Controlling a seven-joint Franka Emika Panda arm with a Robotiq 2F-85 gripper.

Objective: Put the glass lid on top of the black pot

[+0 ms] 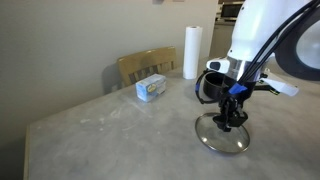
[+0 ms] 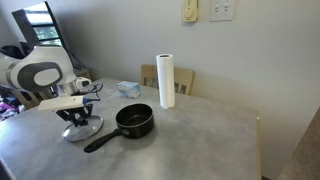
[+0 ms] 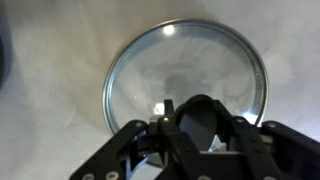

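The lid [image 2: 90, 131] lies flat on the table [image 2: 200, 140] near its edge at 9 o'clock in an exterior view, with the gripper [image 2: 78, 118] down over its centre. In the wrist view the metal rim arcs from 9 o'clock through 12 to 3, bare tabletop showing all round it. The knob is between the fingers [image 3: 150, 140], which pinch it. The pot [image 2: 135, 121] sits at 3 o'clock from the lid, near but apart from it, mouth open and uncovered. Its handle [image 2: 100, 143] runs out toward 8 o'clock, and its tip ends just beside the lid's near rim — the one thing close to the lid. Beyond the pot, from 3 to 5 o'clock, the tabletop lies open as far as the far corner. A paper towel roll [image 2: 166, 80] stands upright at 1 o'clock from the pot, taller than it and clear of it. A small blue-and-white box [image 2: 128, 89] rests at 12 o'clock from the pot, toward the back edge — well apart from pot and lid. A wooden chair [image 2: 150, 72] stands behind that edge against the wall.
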